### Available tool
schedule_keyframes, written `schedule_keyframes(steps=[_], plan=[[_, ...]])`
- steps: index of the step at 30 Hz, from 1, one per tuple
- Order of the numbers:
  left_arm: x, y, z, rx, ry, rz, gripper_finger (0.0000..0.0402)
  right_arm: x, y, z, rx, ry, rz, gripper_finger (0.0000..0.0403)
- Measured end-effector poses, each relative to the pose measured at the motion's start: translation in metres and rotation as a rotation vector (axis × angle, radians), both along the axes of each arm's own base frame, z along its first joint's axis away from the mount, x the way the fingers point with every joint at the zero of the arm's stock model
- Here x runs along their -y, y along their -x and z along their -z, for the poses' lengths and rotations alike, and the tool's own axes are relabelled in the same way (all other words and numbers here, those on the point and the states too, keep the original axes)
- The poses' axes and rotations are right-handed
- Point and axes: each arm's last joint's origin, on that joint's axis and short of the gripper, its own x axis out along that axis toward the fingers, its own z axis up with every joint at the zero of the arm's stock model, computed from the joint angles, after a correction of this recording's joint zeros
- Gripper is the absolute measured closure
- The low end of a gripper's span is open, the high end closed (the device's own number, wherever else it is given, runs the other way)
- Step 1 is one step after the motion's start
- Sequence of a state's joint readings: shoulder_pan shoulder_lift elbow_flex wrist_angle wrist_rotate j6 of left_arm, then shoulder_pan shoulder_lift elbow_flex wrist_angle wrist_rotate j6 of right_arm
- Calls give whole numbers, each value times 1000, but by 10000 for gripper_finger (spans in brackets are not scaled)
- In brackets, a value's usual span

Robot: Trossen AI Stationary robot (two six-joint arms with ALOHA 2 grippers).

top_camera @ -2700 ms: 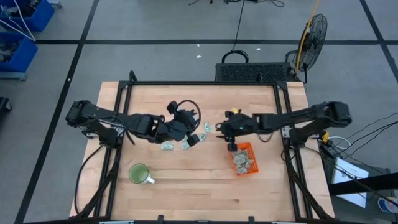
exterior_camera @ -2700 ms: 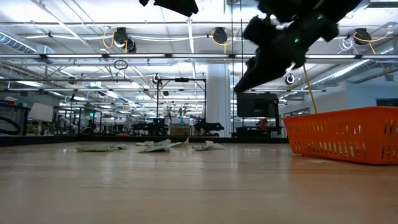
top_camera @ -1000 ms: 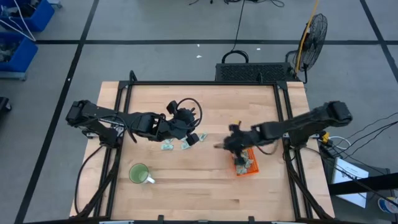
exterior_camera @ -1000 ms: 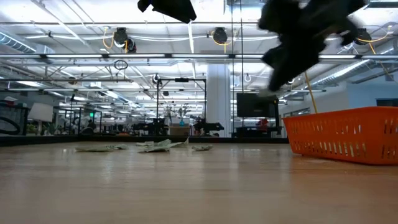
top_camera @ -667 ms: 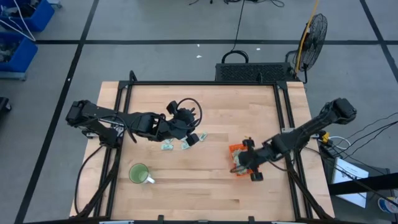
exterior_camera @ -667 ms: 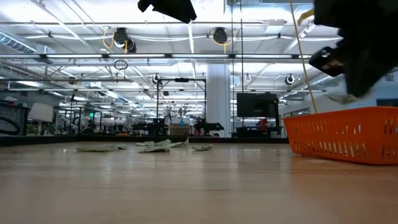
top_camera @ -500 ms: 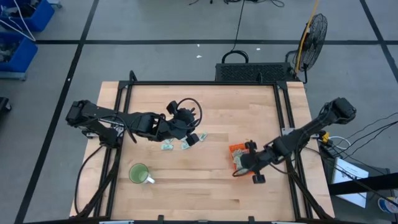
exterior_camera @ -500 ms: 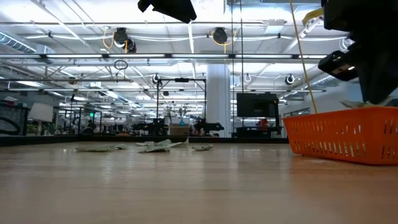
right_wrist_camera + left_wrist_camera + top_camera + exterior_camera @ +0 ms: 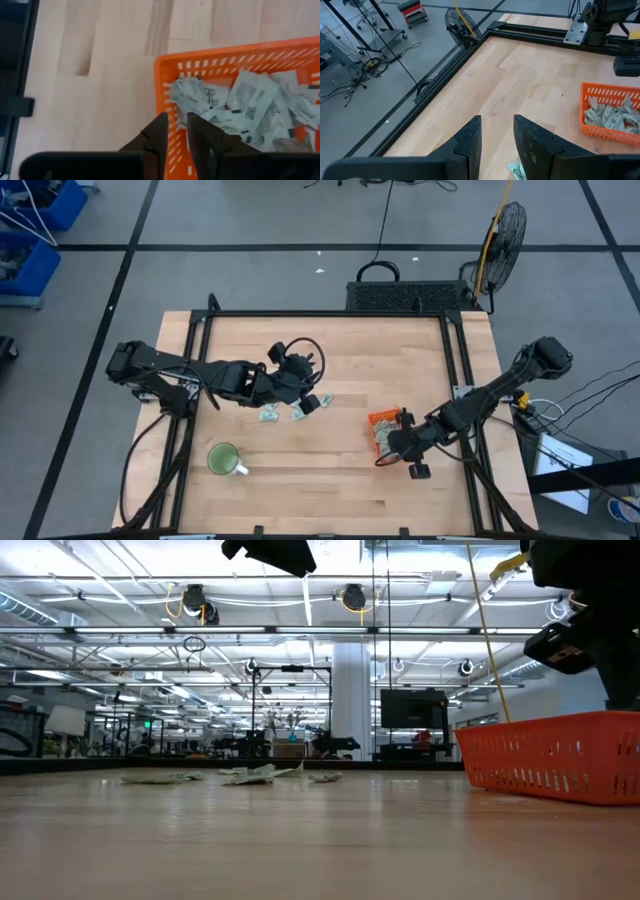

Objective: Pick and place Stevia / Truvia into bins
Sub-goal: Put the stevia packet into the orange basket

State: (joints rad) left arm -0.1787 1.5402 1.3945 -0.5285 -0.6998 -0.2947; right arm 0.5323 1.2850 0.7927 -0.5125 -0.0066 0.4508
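Moved: right end effector [image 9: 384,448] has swung from mid-surface, by the loose sachets, to the orange tray [image 9: 379,420]; we see one sachet fewer in the loose cluster. Left arm unchanged.
Right end effector: over the tray's near end, fingers [image 9: 159,131] w/ only a narrow gap, straddling the tray wall; we can't see anything held between them.
Left end effector [image 9: 312,402]: hangs over the loose sachets, fingers [image 9: 470,140] a narrow gap apart, nothing between them.
Tray contents: heap of pale green/white sachets in the tray [image 9: 245,107], filling most of it, overlapping, some tilted.
Loose sachets [image 9: 281,412]: few left on the wooden surface [image 9: 330,350], left of centre, under and just beside the left end effector; well apart from the tray. Low view shows them lying flat [image 9: 250,775].
Mug [image 9: 222,458]: green, near the front-left, apart from the sachets; contents we can't tell.
Edges/room: tray sits right of the surface's centre, well in from the black frame rail [image 9: 462,395]. Wide bare wood between sachets and tray, and along the back.
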Motion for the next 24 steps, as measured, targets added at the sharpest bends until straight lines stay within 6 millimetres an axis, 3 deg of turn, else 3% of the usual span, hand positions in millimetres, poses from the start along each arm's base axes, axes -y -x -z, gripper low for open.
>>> schedule_keyframes(steps=[9,17,24], plan=[[0,0,0,-2,-2,2,282,7,-12,-4,158,123,7,314],[2,2,3,-18,34,12,282,27,-42,-22,467,263,83,312],[3,3,5,-35,56,13,282,45,-63,-21,563,305,-14,303]])
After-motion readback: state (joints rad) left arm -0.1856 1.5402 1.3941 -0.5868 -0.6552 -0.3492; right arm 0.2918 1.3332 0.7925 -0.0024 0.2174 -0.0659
